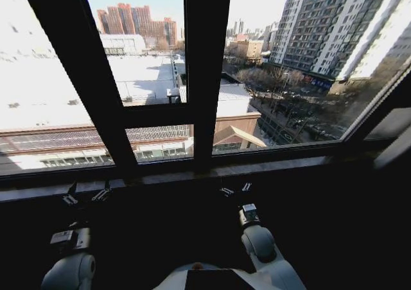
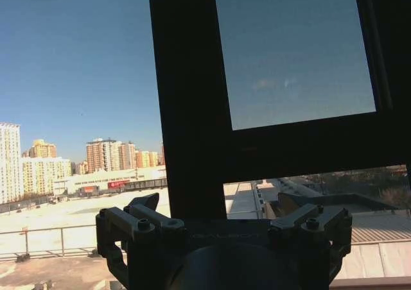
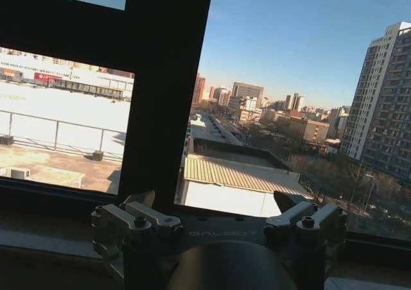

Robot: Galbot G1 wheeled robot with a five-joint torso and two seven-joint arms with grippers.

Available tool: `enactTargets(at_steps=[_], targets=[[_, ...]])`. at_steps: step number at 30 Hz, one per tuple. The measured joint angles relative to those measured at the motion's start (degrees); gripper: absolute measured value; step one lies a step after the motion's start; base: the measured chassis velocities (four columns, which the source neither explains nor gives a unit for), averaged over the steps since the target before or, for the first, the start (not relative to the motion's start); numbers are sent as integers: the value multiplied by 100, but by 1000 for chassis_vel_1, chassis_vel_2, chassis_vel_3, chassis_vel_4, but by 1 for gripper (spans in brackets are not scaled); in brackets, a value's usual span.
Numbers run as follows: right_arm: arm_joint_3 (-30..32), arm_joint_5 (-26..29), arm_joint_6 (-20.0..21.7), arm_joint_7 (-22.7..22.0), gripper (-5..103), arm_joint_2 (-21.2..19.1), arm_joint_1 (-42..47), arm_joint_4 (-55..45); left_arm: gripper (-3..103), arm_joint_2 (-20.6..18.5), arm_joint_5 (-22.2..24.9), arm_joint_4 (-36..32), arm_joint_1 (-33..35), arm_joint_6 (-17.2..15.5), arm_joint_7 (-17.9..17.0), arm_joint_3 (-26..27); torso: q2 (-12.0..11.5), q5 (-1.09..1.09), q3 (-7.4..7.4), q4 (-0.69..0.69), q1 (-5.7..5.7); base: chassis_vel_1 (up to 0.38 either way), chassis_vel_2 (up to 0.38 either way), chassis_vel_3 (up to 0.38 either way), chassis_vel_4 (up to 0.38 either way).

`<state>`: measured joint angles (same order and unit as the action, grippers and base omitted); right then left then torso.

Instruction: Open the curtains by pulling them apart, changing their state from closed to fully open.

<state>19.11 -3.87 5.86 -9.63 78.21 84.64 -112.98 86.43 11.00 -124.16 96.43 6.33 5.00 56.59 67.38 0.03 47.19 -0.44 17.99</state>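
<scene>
We're parked facing the dark metal window frame (image 1: 207,65), both arms low in front of the dim window sill (image 1: 270,167). No sheer white pleated curtains hang across the glass in any view; city rooftops and towers read straight through the panes. So the curtains are either drawn well off to the sides out of frame, or not here. We can't tell which.

Left gripper (image 1: 87,196) sits near-left, just below the sill, fingers spread apart and holding nothing; the left wrist view confirms the gap (image 2: 221,229) with the frame's upright bar behind it. Right gripper (image 1: 236,189) sits right of centre, also just under the sill, fingers likewise parted and empty (image 3: 218,222).

Our read: the pull-apart step looks finished, glass is uncovered across the whole width we see, and the arms sit in a rest-like posture.

Next move, if any: confirm both panels are bunched at the far left and right ends. That needs a look sideways, not a grasp.
</scene>
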Motion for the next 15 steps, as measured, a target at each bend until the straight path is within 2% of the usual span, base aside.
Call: enactTargets(at_steps=[6,15], targets=[[-6,-5,-31,-18,100,2,20,7,100,8,-2,18,-6,10,-1,-3,0,-2,0,0,0,85,-335,-89,328],[-11,-9,-130,-37,100,4,29,41,100,28,-12,69,15,102,-3,-15,0,-2,0,0,1,241,-392,-236,390]])
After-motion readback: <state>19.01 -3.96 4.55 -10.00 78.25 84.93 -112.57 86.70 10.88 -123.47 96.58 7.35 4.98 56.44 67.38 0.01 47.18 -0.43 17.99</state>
